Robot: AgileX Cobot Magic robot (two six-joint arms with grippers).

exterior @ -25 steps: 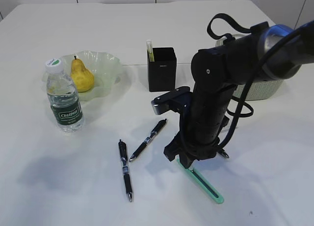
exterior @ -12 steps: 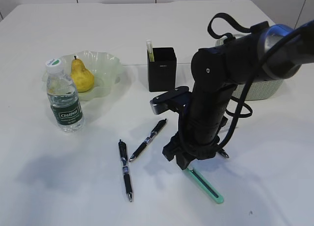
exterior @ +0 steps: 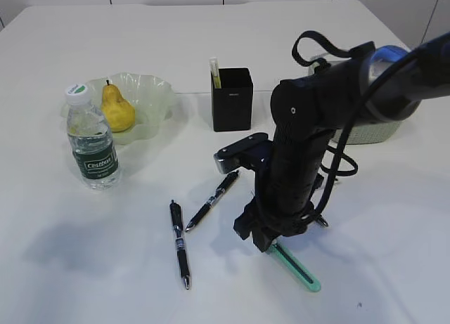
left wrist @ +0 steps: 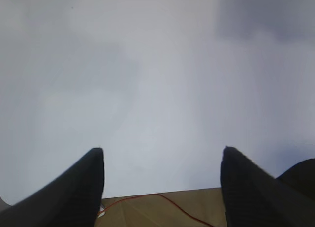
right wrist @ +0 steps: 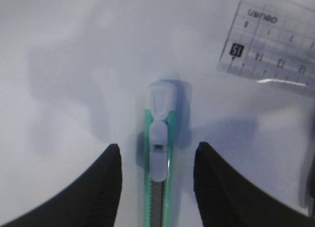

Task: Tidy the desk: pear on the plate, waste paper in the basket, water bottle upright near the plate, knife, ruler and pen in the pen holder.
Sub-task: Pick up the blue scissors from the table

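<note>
My right gripper (right wrist: 156, 153) is open and straddles the green utility knife (right wrist: 158, 158), which lies flat on the white table; its green end shows below the arm in the exterior view (exterior: 299, 270). A clear ruler (right wrist: 268, 52) lies just beyond the knife. Two black pens (exterior: 212, 200) (exterior: 180, 243) lie left of the arm. The pear (exterior: 117, 107) sits on the pale green plate (exterior: 151, 95). The water bottle (exterior: 92, 141) stands upright next to the plate. The black pen holder (exterior: 232, 99) stands behind. My left gripper (left wrist: 162, 153) is open and empty over the table's near edge.
A pale mesh basket (exterior: 369, 131) stands at the right, mostly hidden by the right arm (exterior: 302, 148). A light stick-shaped item (exterior: 214, 72) stands in the pen holder. The floor and a red cable (left wrist: 172, 205) show past the table edge in the left wrist view.
The right gripper has barely moved over the green knife. Nothing else has moved.
</note>
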